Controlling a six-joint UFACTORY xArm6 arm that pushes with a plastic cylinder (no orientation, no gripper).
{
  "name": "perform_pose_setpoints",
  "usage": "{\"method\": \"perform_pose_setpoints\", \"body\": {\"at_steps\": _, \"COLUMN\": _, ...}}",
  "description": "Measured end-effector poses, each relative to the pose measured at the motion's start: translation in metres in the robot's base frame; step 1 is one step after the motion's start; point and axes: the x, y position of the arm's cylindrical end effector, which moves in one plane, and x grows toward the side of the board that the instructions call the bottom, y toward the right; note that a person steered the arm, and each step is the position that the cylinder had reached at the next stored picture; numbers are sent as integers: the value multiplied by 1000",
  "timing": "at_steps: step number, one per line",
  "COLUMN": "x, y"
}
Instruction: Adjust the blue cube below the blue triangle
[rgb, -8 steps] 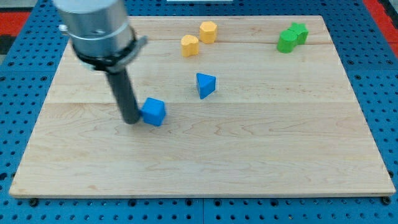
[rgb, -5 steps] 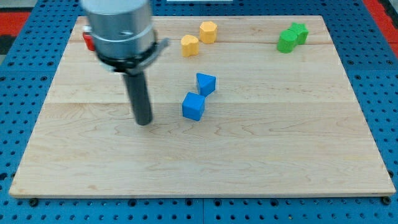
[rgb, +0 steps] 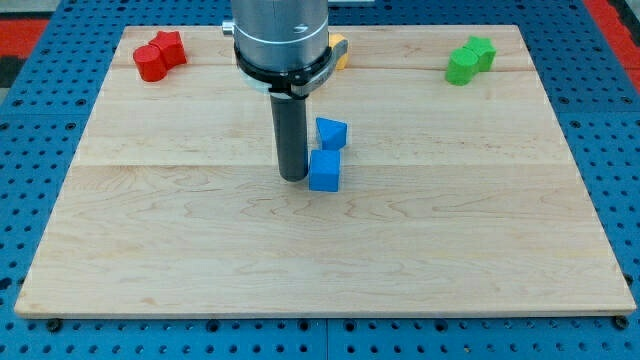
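Tip (rgb: 293, 178) touches blue cube (rgb: 324, 171) under blue triangle (rgb: 331, 133); red blocks (rgb: 159, 55), green blocks (rgb: 469, 59) far off; no hand.

Board (rgb: 420, 250) carries blocks (blue, red, green).

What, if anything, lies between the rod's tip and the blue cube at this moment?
Nothing: in the camera view my tip sits right against the blue cube on its left, with no block between them.

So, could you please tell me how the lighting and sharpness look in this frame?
Camera view: lighting is even and soft, with no glare on the board. Only faint shadows sit under the blue cube and beside my tip, which is at the cube's left. The blue triangle is sharp; the arm's upper housing looks slightly soft.
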Motion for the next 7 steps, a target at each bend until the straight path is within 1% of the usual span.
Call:
{"method": "perform_pose_setpoints", "body": {"at_steps": 1, "x": 33, "y": -3}}
{"method": "perform_pose_setpoints", "body": {"at_steps": 2, "x": 74, "y": 51}}
{"method": "perform_pose_setpoints", "body": {"at_steps": 3, "x": 60, "y": 124}}
{"method": "perform_pose_setpoints", "body": {"at_steps": 4, "x": 7, "y": 175}}
{"method": "perform_pose_setpoints", "body": {"at_steps": 5, "x": -69, "y": 225}}
{"method": "perform_pose_setpoints", "body": {"at_steps": 6, "x": -131, "y": 286}}
{"method": "perform_pose_setpoints", "body": {"at_steps": 7, "x": -178, "y": 306}}
